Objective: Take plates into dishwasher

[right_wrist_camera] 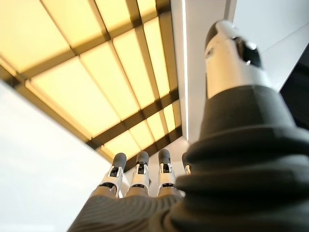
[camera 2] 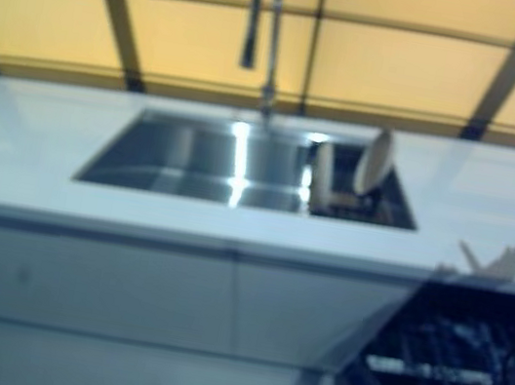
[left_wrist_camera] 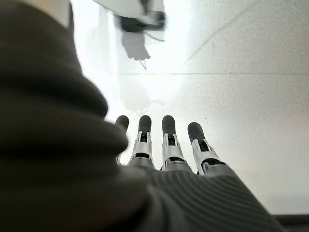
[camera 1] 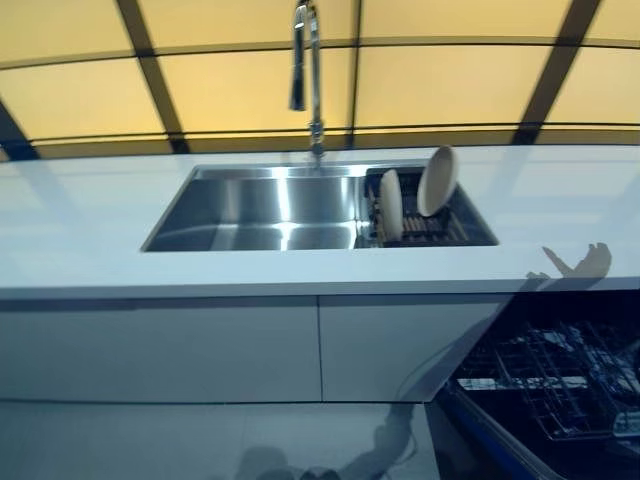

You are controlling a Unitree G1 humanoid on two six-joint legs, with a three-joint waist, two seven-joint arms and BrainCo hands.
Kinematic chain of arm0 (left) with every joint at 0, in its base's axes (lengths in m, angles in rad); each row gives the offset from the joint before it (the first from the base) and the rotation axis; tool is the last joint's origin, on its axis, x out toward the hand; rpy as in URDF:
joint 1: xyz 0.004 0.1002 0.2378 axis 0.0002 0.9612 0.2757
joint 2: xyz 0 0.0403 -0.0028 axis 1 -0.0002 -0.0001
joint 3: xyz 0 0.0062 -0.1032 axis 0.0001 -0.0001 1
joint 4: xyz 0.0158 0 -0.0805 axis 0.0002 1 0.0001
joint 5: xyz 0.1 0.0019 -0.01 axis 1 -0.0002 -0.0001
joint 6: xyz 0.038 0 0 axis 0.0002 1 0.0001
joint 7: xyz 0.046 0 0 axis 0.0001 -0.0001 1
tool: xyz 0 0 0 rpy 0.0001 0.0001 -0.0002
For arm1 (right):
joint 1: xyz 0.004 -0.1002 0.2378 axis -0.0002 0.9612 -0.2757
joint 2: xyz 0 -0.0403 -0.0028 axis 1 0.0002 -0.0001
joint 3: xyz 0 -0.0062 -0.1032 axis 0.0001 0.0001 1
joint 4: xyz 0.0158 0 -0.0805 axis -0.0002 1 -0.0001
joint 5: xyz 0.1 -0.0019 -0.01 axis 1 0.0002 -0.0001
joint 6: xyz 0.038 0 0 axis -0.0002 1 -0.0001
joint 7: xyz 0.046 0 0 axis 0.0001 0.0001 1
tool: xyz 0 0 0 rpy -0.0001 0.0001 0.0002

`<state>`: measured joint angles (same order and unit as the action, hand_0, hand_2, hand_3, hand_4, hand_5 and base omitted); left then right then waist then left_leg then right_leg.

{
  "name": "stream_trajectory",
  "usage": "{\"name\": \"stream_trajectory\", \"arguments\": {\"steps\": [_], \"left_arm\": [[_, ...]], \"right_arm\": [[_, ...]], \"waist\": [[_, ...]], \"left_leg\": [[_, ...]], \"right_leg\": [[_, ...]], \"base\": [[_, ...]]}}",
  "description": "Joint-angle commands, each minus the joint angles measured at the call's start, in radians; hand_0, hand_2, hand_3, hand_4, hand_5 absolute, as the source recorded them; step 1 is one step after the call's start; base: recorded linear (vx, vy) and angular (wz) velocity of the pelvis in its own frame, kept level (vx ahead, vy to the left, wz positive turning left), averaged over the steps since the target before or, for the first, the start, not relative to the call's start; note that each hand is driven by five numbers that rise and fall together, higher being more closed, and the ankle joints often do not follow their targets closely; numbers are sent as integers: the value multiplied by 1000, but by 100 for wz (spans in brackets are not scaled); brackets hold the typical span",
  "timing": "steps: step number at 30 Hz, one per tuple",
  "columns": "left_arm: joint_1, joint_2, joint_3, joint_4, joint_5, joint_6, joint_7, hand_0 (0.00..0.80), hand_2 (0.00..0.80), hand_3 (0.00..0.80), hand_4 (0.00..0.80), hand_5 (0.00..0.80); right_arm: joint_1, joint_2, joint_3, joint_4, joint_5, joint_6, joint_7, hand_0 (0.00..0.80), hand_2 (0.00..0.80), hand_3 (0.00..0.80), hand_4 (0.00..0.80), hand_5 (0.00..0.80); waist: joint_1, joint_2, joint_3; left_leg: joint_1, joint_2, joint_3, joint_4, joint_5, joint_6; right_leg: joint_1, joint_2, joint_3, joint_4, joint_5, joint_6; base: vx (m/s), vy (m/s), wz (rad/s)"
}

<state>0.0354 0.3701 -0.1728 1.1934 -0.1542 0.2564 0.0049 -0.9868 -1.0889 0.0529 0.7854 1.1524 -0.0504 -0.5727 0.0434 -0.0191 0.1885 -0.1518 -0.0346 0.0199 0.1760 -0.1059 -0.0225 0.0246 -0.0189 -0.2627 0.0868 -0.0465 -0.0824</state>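
So nothing's really been moved yet as far as the views show. Nearest thing is the dishwasher (camera 1: 545, 390), open at the lower right with its wire rack pulled out, and no plate can be made out in it, though the rack is dark and cluttered. Both hands only show up in their own wrist views: the left hand (left_wrist_camera: 169, 145) has its fingers out straight over bare floor, carrying nothing, and the right hand (right_wrist_camera: 140, 176) is the same, fingers straight and relaxed, pointing up toward the yellow backlit wall panels (right_wrist_camera: 72, 53), empty too.

Further back is the white counter (camera 1: 90, 230) with the steel sink (camera 1: 260, 210) and the faucet (camera 1: 310, 70) behind it. The plates (camera 1: 415, 195) are both on edge in the dark drying rack (camera 1: 430, 230) in the sink's right-hand section, one upright, one leaning back. They're well apart from either hand, neither of which is even in the head views, so the whole reach, grab and load is left to do
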Motion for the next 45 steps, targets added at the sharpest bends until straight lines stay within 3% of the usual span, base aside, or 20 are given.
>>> {"name": "stream_trajectory", "arguments": {"steps": [1,4,9,16,17,19,20,22,25,26,28,31,33,36,39,45], "left_arm": [[-48,52,-22,-14,-28,12,32,0,0,0,0,0],[-81,58,-28,25,-37,-13,62,0,0,0,0,0],[-88,74,-40,4,-13,-45,55,0,0,0,0,0],[-73,64,-44,0,23,-76,15,0,0,0,0,0],[-72,63,-42,0,25,-82,11,0,0,0,0,0],[-78,66,-38,-12,48,-80,0,0,0,0,0,0],[-79,67,-39,-13,55,-86,-3,0,0,0,0,0],[-78,68,-43,-16,61,-90,-3,0,0,0,0,0],[-84,81,-36,-29,65,-87,1,0,0,0,0,0],[-86,87,-36,-38,74,-82,-4,0,0,0,0,0],[-82,94,-55,-45,77,-94,-5,0,0,0,0,0],[-79,102,-75,-43,33,-103,7,0,0,0,0,0],[-84,111,-57,-62,15,-82,11,0,0,0,0,0],[-86,113,-49,-77,-10,-36,32,0,0,0,0,0],[-76,95,-43,-48,23,-38,5,0,0,0,0,0],[-49,64,-70,-22,50,-70,-8,0,0,0,0,0]], "right_arm": [[-55,6,25,-120,-101,58,3,0,0,0,0,0],[7,21,17,-133,-219,146,107,0,0,0,0,0],[0,1,51,-95,-255,209,261,0,0,0,0,0],[-50,-7,101,-97,-265,250,272,0,0,0,0,0],[-57,-5,109,-96,-264,261,286,0,0,0,0,0],[-71,-8,131,-99,-270,276,288,0,0,0,0,0],[-72,-11,139,-94,-279,281,296,0,0,0,0,0],[-60,-11,152,-93,-283,276,318,0,0,0,0,0],[-11,-11,140,-113,-310,283,325,0,0,0,0,0],[7,-11,130,-118,-320,282,314,0,0,0,0,0],[25,-17,122,-113,-316,241,270,0,0,0,0,0],[-15,-5,116,-88,-346,220,217,0,0,0,0,0],[-63,2,125,-99,-365,228,170,0,0,0,0,0],[-63,-6,108,-150,-368,259,113,0,0,0,0,0],[-114,-40,152,-106,-367,317,165,0,0,0,0,0],[-174,-81,225,-67,-374,367,176,0,0,0,0,0]], "waist": [[23,-18,-15],[24,-21,-45],[44,-33,-72],[72,-51,-70],[72,-54,-69],[69,-66,-59],[70,-71,-53],[70,-76,-43],[68,-83,-50],[67,-86,-53],[62,-73,-47],[66,-36,-38],[61,-22,-24],[56,-36,-39],[59,-48,-69],[56,-49,-95]], "left_leg": [[84,-34,-32,-180,112,23],[162,-29,-45,-261,118,38],[139,-33,-53,-244,110,49],[102,-30,-54,-211,92,47],[100,-27,-34,-198,82,48],[70,-9,53,-107,45,44],[51,-8,70,-57,22,49],[35,-1,82,-9,-7,61],[53,-20,66,-31,-17,90],[71,-26,73,-47,-17,99],[136,-29,70,-101,-14,103],[184,7,85,-157,18,79],[189,16,96,-178,20,86],[167,22,94,-171,11,82],[190,28,97,-241,42,60],[188,27,92,-263,49,36]], "right_leg": [[126,-9,91,8,-97,85],[125,-26,67,-15,-89,112],[109,-33,46,-45,-78,109],[111,-45,24,-94,-54,117],[113,-50,17,-97,-53,120],[114,-68,-15,-82,-56,124],[114,-75,-23,-74,-57,125],[117,-86,-31,-45,-66,128],[125,-90,-24,21,-63,141],[107,-106,-41,99,-27,147],[22,-125,-17,268,11,166],[-6,-114,-23,136,-17,144],[-97,-105,15,37,86,161],[-38,-84,24,-73,65,164],[7,-68,3,-151,68,175],[31,-66,-28,-174,54,181]], "base": [[246,155,-58],[199,69,-66],[104,19,-8],[72,27,35],[78,81,21],[59,88,37],[78,115,43],[129,142,33],[199,138,4],[238,141,2],[183,114,-4],[59,-31,-16],[-86,-122,-33],[63,-206,-14],[134,-149,4],[83,-62,22]]}}
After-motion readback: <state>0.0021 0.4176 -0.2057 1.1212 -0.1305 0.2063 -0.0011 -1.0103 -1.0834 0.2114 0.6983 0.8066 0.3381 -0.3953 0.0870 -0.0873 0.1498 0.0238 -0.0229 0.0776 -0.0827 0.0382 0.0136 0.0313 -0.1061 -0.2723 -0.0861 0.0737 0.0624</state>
